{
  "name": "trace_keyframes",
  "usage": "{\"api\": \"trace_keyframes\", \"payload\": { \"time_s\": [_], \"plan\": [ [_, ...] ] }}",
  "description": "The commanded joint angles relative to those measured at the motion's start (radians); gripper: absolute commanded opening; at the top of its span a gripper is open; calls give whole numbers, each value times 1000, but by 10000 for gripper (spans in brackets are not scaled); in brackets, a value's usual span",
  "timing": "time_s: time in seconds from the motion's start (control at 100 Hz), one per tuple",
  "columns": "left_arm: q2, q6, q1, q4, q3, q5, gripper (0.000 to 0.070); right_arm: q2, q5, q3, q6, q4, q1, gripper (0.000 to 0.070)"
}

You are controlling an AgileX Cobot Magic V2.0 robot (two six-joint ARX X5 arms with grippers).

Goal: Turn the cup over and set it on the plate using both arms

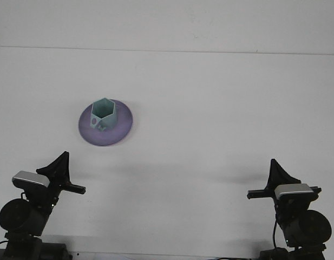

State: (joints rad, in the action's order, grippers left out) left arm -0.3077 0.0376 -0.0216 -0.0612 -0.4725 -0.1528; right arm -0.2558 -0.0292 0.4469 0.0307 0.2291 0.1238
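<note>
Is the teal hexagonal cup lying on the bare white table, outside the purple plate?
No, the teal hexagonal cup stands open side up on the round purple plate, not on the white table.
</note>
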Motion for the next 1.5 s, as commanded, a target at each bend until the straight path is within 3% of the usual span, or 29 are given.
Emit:
{"api": "trace_keyframes", "payload": {
  "time_s": [0.0,0.07,0.18,0.4,0.69,1.49],
  "plan": [
    [-2,4,1,11,-4,-1,15,1,-1,3,-6,-8,1,0],
    [11,6,5,5,10,0,15,1,-1,3,-6,-8,1,1],
    [66,5,16,21,90,62,15,1,-1,3,-6,-9,1,0],
    [239,-1,15,170,325,139,16,1,-1,3,-6,-9,1,1],
    [305,0,14,219,460,133,16,1,-1,3,-6,-10,1,1],
    [304,3,15,220,459,130,16,0,-1,3,-6,-10,1,0]
  ]
}}
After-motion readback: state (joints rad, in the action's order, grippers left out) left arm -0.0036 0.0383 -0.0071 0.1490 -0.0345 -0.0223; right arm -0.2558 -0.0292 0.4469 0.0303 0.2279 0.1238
